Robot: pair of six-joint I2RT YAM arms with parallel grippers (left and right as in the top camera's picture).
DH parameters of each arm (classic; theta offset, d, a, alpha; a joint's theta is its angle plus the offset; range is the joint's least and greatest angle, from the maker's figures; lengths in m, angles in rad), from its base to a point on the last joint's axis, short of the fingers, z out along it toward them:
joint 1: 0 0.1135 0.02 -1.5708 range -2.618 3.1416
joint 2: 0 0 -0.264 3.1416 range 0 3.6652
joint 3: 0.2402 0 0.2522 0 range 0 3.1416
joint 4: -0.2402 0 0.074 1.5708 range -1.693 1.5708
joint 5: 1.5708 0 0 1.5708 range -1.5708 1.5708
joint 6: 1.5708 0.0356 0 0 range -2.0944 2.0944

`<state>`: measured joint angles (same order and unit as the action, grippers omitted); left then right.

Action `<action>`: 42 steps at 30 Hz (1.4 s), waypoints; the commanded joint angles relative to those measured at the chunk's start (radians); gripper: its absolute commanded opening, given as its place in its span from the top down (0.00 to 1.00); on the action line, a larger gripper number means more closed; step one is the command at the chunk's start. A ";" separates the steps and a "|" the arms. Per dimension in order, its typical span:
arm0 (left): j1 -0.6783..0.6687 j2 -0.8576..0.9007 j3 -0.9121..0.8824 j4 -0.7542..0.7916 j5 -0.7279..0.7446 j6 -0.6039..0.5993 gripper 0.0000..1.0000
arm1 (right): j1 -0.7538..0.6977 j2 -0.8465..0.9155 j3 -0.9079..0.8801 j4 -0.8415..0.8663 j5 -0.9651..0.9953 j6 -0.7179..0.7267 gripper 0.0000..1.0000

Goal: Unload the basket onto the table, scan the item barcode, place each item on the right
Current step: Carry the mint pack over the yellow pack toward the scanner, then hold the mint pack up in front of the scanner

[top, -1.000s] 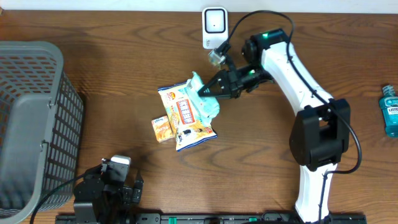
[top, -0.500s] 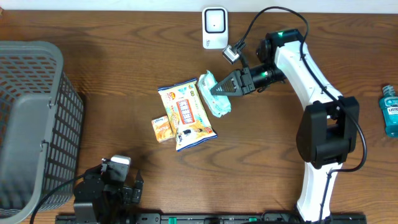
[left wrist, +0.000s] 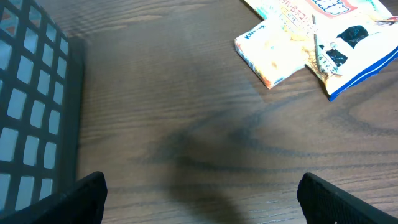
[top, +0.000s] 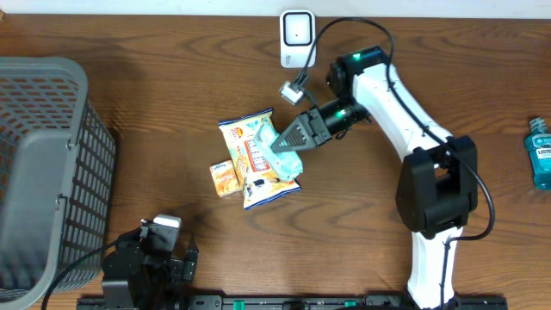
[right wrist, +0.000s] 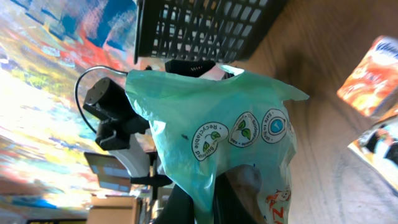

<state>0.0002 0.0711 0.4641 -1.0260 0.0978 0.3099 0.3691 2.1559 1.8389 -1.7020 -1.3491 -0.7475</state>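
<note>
Basket (top: 43, 164) fills the worktop's left edge. Left gripper (left wrist: 202, 199) sits near the front edge, jaws spread. Mid-worktop lie a box (top: 225, 178) and snack bag (top: 254, 176). Over the bag, the right gripper (top: 282, 144) pinches the teal pack (right wrist: 217, 124). Scanner (top: 297, 36) stands at the back edge, bottle (top: 540, 155) at the right edge.

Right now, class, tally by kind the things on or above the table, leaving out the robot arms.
Basket: 1
Scanner: 1
Bottle: 1
Box: 1
Snack bag: 1
Teal pack: 1
Total: 6
</note>
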 commanded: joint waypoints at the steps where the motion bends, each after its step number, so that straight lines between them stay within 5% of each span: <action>1: 0.005 -0.001 -0.002 -0.002 -0.005 -0.013 0.02 | 0.006 -0.019 -0.003 0.000 -0.017 0.060 0.99; 18: 0.005 -0.001 -0.002 -0.002 -0.005 -0.013 0.02 | 0.008 -0.060 -0.003 0.000 0.147 0.232 0.99; 27: 0.005 -0.001 -0.002 -0.002 -0.005 -0.013 0.02 | 0.033 -0.165 -0.003 0.000 0.357 0.609 0.99; 32: 0.005 -0.001 -0.002 -0.002 -0.005 -0.013 0.02 | 0.031 -0.182 -0.003 0.000 0.375 0.646 0.99; 35: 0.005 -0.001 -0.002 -0.002 -0.005 -0.013 0.02 | 0.031 -0.181 -0.003 0.000 0.523 0.694 0.99; 42: 0.005 -0.001 -0.002 -0.002 -0.005 -0.013 0.02 | 0.054 -0.181 -0.003 0.161 1.213 1.192 0.99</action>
<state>0.0002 0.0711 0.4641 -1.0256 0.0978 0.3099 0.4015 1.9884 1.8351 -1.5803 -0.5175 0.1818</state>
